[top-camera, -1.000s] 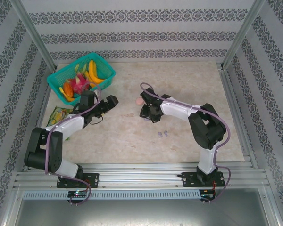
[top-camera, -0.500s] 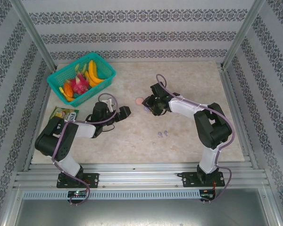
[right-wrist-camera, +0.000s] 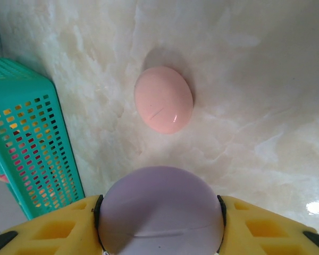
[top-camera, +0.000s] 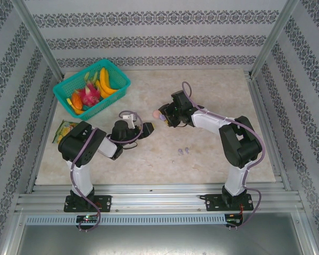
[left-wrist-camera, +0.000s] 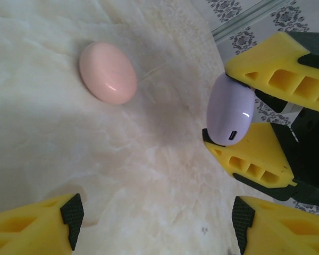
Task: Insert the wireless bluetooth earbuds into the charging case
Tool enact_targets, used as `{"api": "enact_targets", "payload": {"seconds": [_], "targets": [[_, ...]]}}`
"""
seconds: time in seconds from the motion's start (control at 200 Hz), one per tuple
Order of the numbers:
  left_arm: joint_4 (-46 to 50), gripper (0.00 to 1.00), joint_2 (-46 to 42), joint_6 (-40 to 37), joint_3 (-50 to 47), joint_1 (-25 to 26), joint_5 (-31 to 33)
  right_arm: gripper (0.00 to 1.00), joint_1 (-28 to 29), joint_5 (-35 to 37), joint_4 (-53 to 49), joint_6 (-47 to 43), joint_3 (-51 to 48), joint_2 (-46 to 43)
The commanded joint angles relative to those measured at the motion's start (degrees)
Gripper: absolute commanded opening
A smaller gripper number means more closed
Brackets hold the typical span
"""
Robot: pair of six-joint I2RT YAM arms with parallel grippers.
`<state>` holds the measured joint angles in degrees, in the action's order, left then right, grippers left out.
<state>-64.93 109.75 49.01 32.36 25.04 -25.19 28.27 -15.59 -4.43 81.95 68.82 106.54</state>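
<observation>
The wireless bluetooth earbuds [top-camera: 183, 151], seen from the top external view as tiny pale lilac plastic buds, lie loose on the pale marbled table [top-camera: 218, 90], near its front edge and well apart from both grippers. Further back, the right gripper [top-camera: 165, 118] holds a smooth, rounded lilac charging case [top-camera: 164, 121] just beside a matching pink charging case [top-camera: 157, 113] that rests on the table. The left gripper [top-camera: 146, 130] sits low, near both cases, and a teal plastic basket [top-camera: 93, 87] of toy fruit occupies the far left corner. In the left wrist view, the left gripper's jaws are spread and empty, and the lilac case is pinched between the right gripper's yellow fingers [left-wrist-camera: 274, 71] with its charging port facing the camera. No open lid is visible on either case. In the right wrist view, the lilac case fills the gap between the jaws, gripped across its width, with the pink case on the table beyond it. In my judgement there are four risks. The glossy, curved shell may slip or rotate out of the pinch. The case appears closed, so no bud can be inserted until it is opened. The buds are small enough to be pushed away on a misjudged approach. The two arms work close together and may collide.
</observation>
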Motion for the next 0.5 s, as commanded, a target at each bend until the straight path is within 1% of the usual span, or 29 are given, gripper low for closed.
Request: {"api": "enact_targets", "payload": {"seconds": [0.0,0.32,0.495], "targets": [[-6.5,0.75,1.5,1.5,2.0,1.4,0.9,0.41,0.3,-0.6,1.7,2.2,-0.6,-1.3],[-7.8,0.68,5.3,2.4,6.1,2.6,1.5,0.41,1.3,-0.6,2.0,2.8,-0.4,-0.7],[-7.4,0.68,6.4,2.6,8.1,2.8,1.9,0.41,1.9,-0.8,2.5,2.9,-0.3,-0.4]]}}
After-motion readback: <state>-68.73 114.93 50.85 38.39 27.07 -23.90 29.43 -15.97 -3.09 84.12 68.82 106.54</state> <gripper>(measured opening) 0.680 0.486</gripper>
